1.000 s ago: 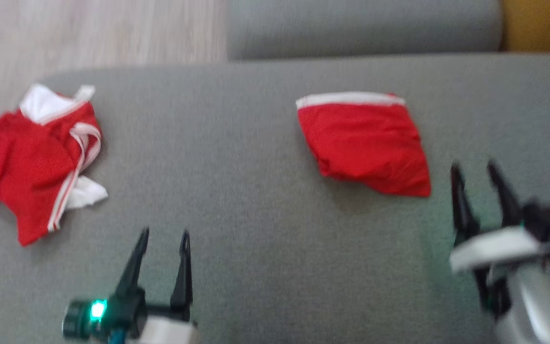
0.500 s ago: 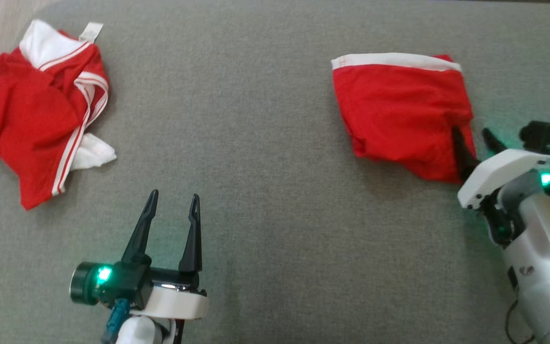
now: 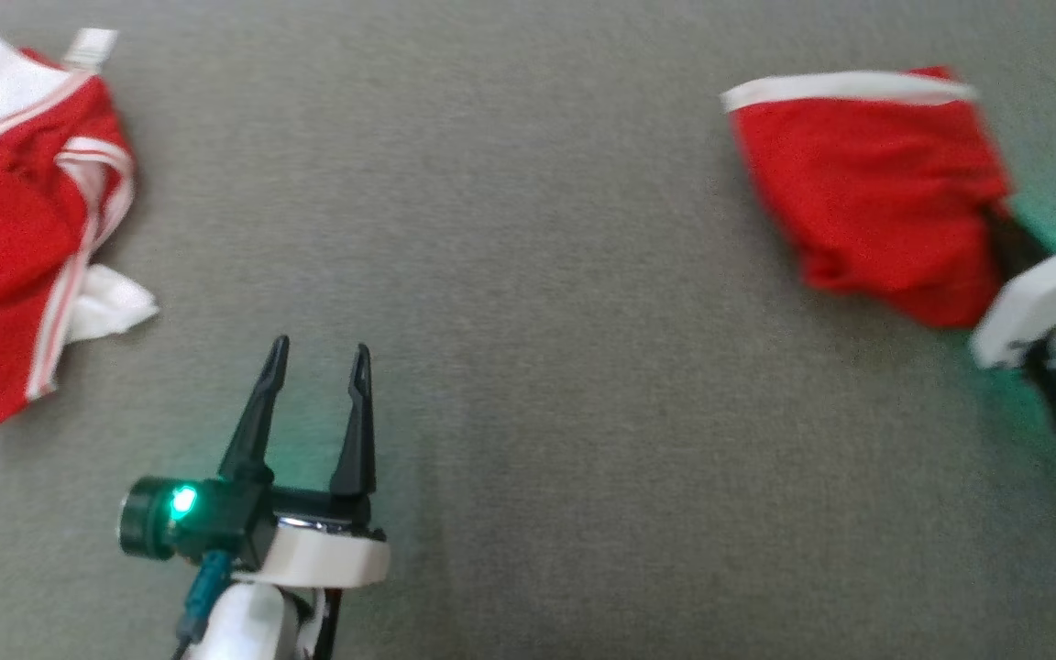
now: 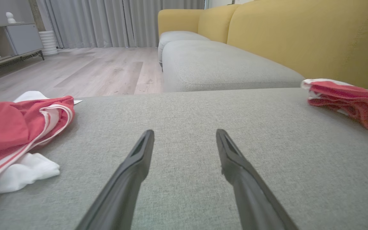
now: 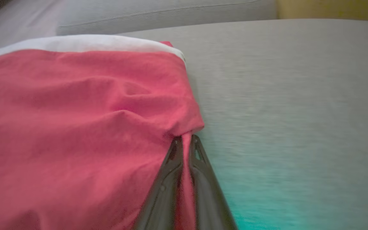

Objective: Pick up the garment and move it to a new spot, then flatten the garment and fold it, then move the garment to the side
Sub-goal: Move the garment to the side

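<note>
A folded red garment (image 3: 867,183) with a white band along its far edge lies on the grey cushion at the upper right. My right gripper (image 3: 997,227) is shut on its near right edge. In the right wrist view a pinch of red cloth (image 5: 75,111) sits between the closed fingers of the right gripper (image 5: 186,138). My left gripper (image 3: 321,346) stands open over bare cushion at the lower left, holding nothing. From the left wrist the left gripper (image 4: 184,131) points between the folded garment (image 4: 350,99) and a crumpled one.
A crumpled red garment with white stripes (image 3: 5,238) (image 4: 8,127) lies at the cushion's left edge. The grey cushion (image 3: 537,229) is wide between the two garments. Beyond are a second grey cushion (image 4: 219,64), a yellow sofa back (image 4: 299,32) and wooden floor (image 4: 91,70).
My right gripper reached the folded garment's near right edge and closed on it. The head camera has tilted and turned, shifting the whole picture. The left gripper stays open.
</note>
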{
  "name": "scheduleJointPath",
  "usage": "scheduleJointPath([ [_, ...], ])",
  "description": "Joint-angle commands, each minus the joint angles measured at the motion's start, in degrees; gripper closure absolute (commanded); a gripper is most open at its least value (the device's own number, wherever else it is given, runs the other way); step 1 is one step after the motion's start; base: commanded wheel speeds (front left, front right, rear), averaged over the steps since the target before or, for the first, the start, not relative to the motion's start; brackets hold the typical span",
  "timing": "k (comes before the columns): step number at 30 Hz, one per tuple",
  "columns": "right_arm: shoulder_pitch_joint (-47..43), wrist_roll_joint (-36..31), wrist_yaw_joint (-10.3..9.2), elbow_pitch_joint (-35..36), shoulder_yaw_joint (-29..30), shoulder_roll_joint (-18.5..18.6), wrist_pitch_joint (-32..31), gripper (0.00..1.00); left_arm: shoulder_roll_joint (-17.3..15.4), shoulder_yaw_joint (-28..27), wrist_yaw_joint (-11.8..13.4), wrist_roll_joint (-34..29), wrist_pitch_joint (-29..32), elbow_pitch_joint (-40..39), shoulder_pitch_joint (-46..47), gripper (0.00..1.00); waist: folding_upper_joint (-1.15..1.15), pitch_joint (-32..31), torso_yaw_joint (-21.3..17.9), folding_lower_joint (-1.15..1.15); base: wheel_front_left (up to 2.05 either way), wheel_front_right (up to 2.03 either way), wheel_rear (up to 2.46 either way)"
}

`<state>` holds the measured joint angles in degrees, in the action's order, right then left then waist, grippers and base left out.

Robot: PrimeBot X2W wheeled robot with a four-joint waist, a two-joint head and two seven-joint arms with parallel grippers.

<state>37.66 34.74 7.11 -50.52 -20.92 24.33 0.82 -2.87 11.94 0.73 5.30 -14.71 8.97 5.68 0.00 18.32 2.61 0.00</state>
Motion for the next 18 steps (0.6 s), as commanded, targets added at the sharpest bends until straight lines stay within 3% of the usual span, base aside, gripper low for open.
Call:
scheduleJointPath([
  [1, 1.27, 0.15, 0.37, 0.81, -0.75, 2.55, 0.31, 1.00, -0.05, -2.54, -0.38, -0.60, -0.29, -1.82, 1.88, 0.00, 0.00, 2.32, -2.31, 0.00, 0.00, 0.00, 0.00],
  [10, 5.43, -2.35, 0.37, -1.34, 1.74, 16.60, 0.50, 1.00, -0.45, -3.74, -3.51, -2.49, -0.29, -2.66, 7.92, 0.00, 0.00, 10.58, -6.57, 0.00, 0.00, 0.00, 0.00],
  [17, 8.24, -6.81, 0.37, -3.12, 7.11, 22.23, 2.22, 1.00, -0.29, -2.74, -4.70, -2.79, -0.29, -2.68, 10.56, 0.00, 0.00, 12.78, -7.10, 0.00, 0.00, 0.00, 0.00],
  [18, 8.25, -7.40, 0.37, -3.66, 8.15, 22.23, 2.26, 0.86, -0.26, -2.56, -4.76, -2.68, -0.29, -2.53, 10.62, 0.00, 0.00, 12.51, -6.99, 0.00, 0.00, 0.00, 0.00],
])
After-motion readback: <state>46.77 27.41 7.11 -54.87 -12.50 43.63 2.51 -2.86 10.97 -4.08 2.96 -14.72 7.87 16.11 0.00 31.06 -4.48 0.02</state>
